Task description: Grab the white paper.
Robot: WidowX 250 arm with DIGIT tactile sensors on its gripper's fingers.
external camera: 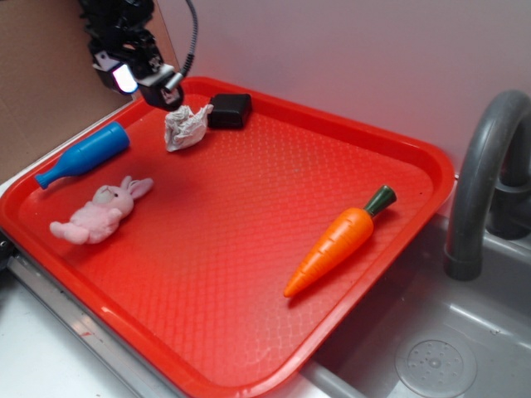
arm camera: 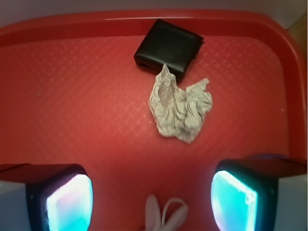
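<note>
We see a red plastic tray (external camera: pixel 249 274) with a fine diamond texture, set on a grey counter beside a grey toy sink (external camera: pixel 431 356) and its curved grey tap (external camera: pixel 481 166) on the right.

Nearest on the tray, toward the right, lies an orange plastic carrot with a dark green top (external camera: pixel 336 242), pointing its tip toward us. On the near left lies a small pink plush bunny (external camera: pixel 98 213) on its side, ears toward the right. Just beyond it, at the left rim, lies a blue plastic bottle (external camera: pixel 83 154), tipped over.

Farther back, near the far rim, sits the small crumpled wad of white-grey paper (external camera: pixel 186 126) (arm camera: pixel 179 111), wrinkled and irregular, resting on the tray floor. A flat black square block (external camera: pixel 230 110) (arm camera: pixel 168 47) lies right behind it, touching or almost touching its far edge.

In the far left corner we find the black robot gripper (external camera: pixel 143 81) (arm camera: pixel 153 195) hanging just left of and above the paper wad. In the wrist view its two fingers (arm camera: pixel 67 202), with glowing cyan pads, stand wide apart, with the paper lying ahead of them, free of contact. The bunny's ears peek in between them at the bottom edge.
</note>
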